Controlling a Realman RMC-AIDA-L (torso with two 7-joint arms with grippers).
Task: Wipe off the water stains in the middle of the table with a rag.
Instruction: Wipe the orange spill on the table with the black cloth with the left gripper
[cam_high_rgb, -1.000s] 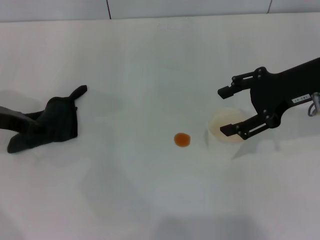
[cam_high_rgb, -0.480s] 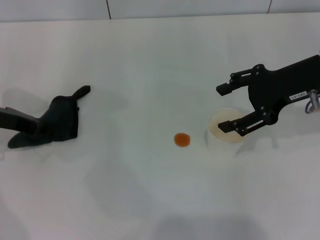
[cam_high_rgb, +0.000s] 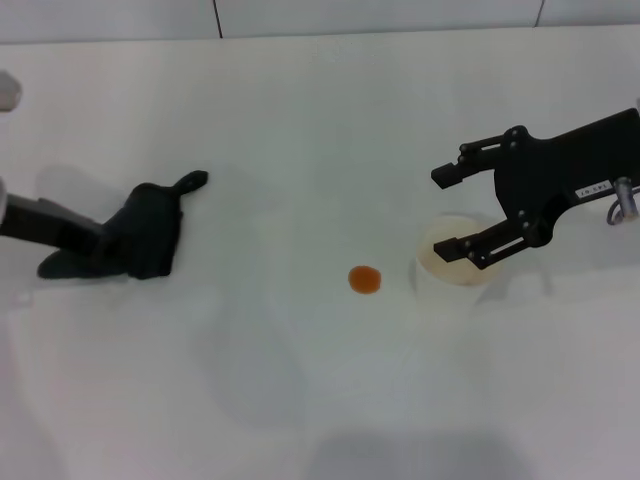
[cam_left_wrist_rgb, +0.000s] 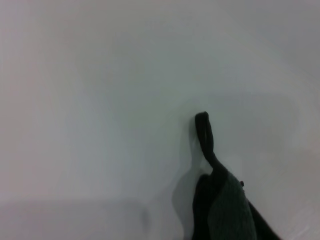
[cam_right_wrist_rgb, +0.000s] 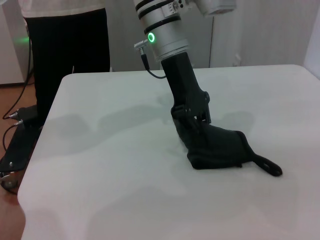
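Note:
The water stain (cam_high_rgb: 364, 279) is a small round orange-brown spot in the middle of the white table (cam_high_rgb: 300, 120). The black rag (cam_high_rgb: 150, 235) lies at the left, its pointed tail toward the back right. My left gripper (cam_high_rgb: 100, 243) is shut on the rag, its fingers buried in the cloth. The rag also shows in the left wrist view (cam_left_wrist_rgb: 225, 205) and in the right wrist view (cam_right_wrist_rgb: 220, 147), where the left gripper (cam_right_wrist_rgb: 192, 127) pinches it against the table. My right gripper (cam_high_rgb: 447, 213) is open above a whitish cup (cam_high_rgb: 455, 262), right of the stain.
A person in dark trousers (cam_right_wrist_rgb: 65, 45) stands beyond the table's far edge in the right wrist view. The table's corner and edge (cam_right_wrist_rgb: 40, 150) are near the left arm. A wall seam runs along the back of the table (cam_high_rgb: 217, 18).
My left arm has dragged the rag to the right, toward the stain. My right gripper has stayed open over the cup, shifting only slightly.

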